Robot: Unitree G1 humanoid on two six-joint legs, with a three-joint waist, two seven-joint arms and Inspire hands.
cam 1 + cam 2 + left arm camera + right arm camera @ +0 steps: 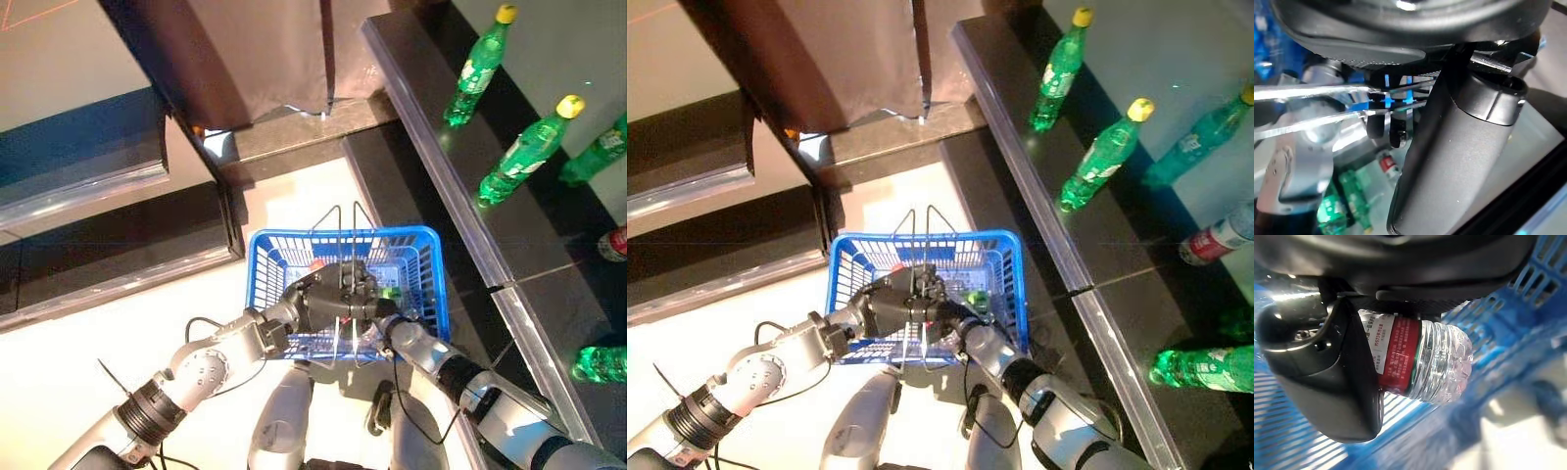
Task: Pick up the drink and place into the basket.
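Right hand (1327, 377) is curled round a clear red-label bottle (1420, 362) over the blue basket (265, 250). Left hand (318, 299) grips the basket's wire handles (1312, 93). Bottle looks light, thin-walled, slick; mid-body hold seems safest. 4 green bottles (524, 152) on the shelf.

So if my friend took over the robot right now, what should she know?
Left hand: curled round the metal handles of the blue plastic basket, holding it up.
Right hand: shut on a clear plastic bottle with a red label, held over the basket's inside.
A green bottle already lies in the basket.
More green bottles with yellow caps stand on the dark counter.
Done: the drink is picked up and brought over the basket.
Left: let it go inside.
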